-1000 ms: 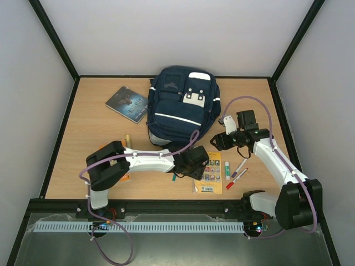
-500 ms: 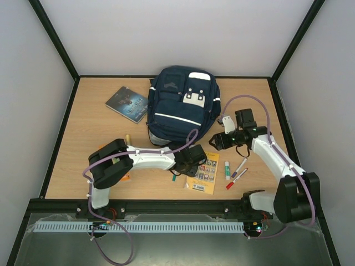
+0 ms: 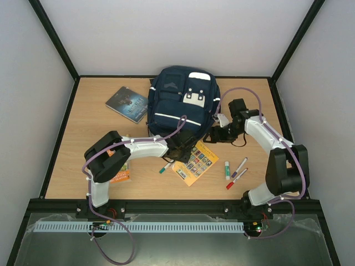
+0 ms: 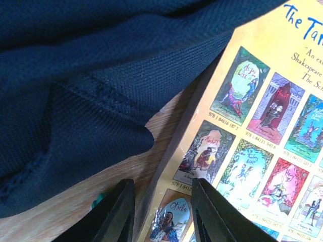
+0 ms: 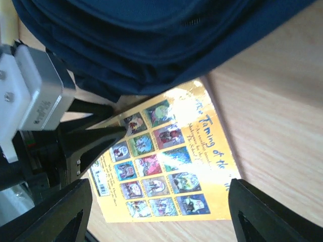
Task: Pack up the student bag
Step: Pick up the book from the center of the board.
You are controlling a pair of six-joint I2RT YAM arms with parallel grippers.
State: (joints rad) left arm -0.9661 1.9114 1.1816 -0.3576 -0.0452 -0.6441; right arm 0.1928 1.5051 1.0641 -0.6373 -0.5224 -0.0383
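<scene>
Overhead, the student bag (image 3: 180, 102) lies flat at the far middle of the table (image 3: 94, 133), front pockets up. A dark book (image 3: 127, 103) lies just beside its left side. At the bag's near edge a yellow book (image 3: 194, 162) lies askew with its picture-covered cover up. The left gripper (image 3: 177, 151) sits at that book's left edge, close against the bag. The right gripper (image 3: 213, 136) hangs near the book's far corner, beside the bag's right side. A green-capped marker (image 3: 165, 167) lies just left of the yellow book. A glue stick (image 3: 227, 166), a purple marker (image 3: 239, 165) and a red marker (image 3: 236, 179) lie to its right.

From the left wrist, the two black fingers (image 4: 118, 214) stand a narrow gap apart. The yellow book's pale edge runs up between them, so they pinch the book there. One finger covers the cover pictures and the other stands over bare wood. Navy fabric fills the upper left, its hem meeting the book's edge.

From the right wrist, the fingers (image 5: 55, 212) sit wide apart in the lower corners with nothing between them. The yellow book lies below them and the bag's folds span the top. At the left, the other arm's fingers converge on the book's edge.
</scene>
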